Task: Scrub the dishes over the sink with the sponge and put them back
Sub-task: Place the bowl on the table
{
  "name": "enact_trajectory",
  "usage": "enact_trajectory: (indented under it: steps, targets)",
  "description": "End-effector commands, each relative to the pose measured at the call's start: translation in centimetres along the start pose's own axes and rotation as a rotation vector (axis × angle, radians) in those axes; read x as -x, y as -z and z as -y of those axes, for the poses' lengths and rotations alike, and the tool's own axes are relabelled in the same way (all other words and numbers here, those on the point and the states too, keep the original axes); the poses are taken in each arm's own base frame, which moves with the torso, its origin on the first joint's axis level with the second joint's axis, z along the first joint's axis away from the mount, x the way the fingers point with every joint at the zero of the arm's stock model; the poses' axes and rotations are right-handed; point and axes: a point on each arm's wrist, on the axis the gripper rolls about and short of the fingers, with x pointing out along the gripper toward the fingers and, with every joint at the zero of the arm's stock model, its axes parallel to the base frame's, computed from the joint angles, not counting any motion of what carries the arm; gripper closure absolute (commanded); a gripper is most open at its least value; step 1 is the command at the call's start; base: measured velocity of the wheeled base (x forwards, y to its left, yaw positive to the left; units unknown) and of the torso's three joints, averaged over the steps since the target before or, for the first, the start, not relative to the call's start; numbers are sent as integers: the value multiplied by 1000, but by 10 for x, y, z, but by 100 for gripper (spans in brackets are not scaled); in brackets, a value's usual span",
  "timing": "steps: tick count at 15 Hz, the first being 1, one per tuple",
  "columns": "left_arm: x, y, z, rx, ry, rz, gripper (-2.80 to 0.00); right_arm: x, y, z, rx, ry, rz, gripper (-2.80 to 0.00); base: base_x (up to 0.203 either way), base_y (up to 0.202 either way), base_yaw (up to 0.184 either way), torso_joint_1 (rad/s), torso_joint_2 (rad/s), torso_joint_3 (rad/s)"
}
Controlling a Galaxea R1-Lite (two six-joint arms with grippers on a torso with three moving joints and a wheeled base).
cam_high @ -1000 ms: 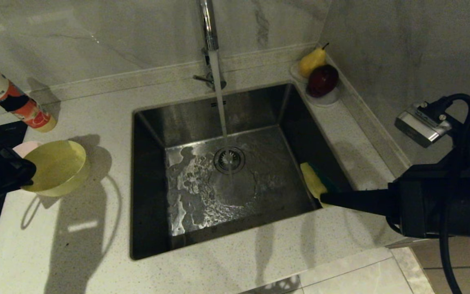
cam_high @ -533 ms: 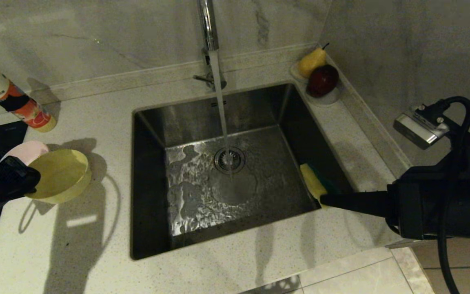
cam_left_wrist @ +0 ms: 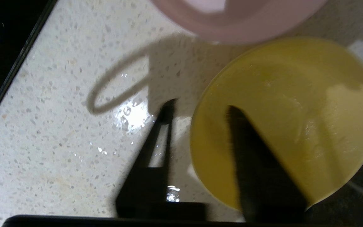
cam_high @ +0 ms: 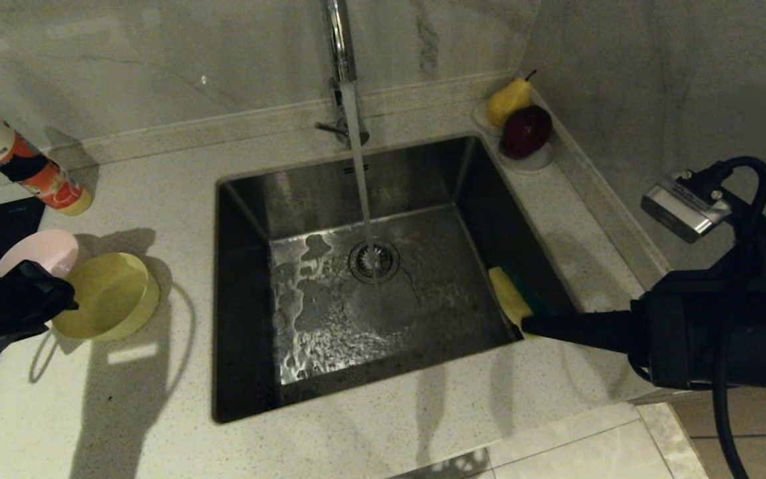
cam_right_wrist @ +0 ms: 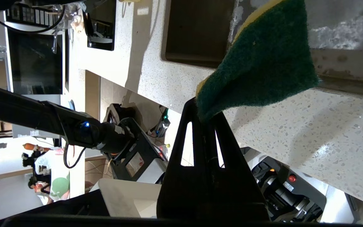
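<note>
We see the left gripper (cam_left_wrist: 198, 110) at the left edge of the speckled pale stone countertop (cam_high: 157, 412), its two dark fingers (cam_left_wrist: 257, 164) standing apart. One finger reaches into the round yellow plastic bowl (cam_high: 107, 305), the other stays outside it over the counter, so the rim runs between them; neither finger clearly presses on the rim, and we cannot tell whether either touches it. The yellow bowl sits upright on the counter, left of the square brushed steel sink (cam_high: 256, 279). Just behind it, with the rims about touching, is the round pale pink plastic bowl (cam_high: 38, 249), partly hidden by the left arm in the head view. We find no light blue bowl in these views.

The right gripper (cam_right_wrist: 205, 112) hangs at the front right corner of the sink, its fingers (cam_right_wrist: 228, 148) pressed together on one corner of the small rectangular sponge (cam_right_wrist: 263, 63). From the wrist we see the sponge's dark green scouring face; from the head its yellow body shows against the sink's right wall.

Water runs from the tall chrome faucet (cam_high: 338, 40) onto the round drain strainer (cam_high: 374, 259), and the sink floor is wet. A tilted red and white bottle with a yellow cap (cam_high: 17, 159) stands at the far left, and a yellow pear (cam_high: 508, 100) and a dark red apple (cam_high: 526, 131) rest on a small white dish (cam_high: 536, 163) in the far right corner.
</note>
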Motion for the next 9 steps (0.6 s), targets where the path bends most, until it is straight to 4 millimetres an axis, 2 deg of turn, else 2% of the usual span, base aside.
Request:
enact_trajectory:
  steps: [1,4,6,8,9]
  targets:
    - [11,-5,3,7,25,35,-280,4,-1,-2,2,-8,11,0,0,0,0,0,0,0]
    - [45,-18,13,-23,110,138,-280,16,-1,-9,20,-22,42,0,0,0,0,0,0,0]
    - [60,-32,28,-192,160,210,-280,21,0,-10,21,-23,49,0,0,0,0,0,0,0]
    - [64,-40,47,-378,209,264,-280,28,4,-9,19,-13,57,0,0,0,0,0,0,0]
    - [59,-38,60,-461,249,281,-280,30,5,-9,18,-12,58,0,0,0,0,0,0,0]
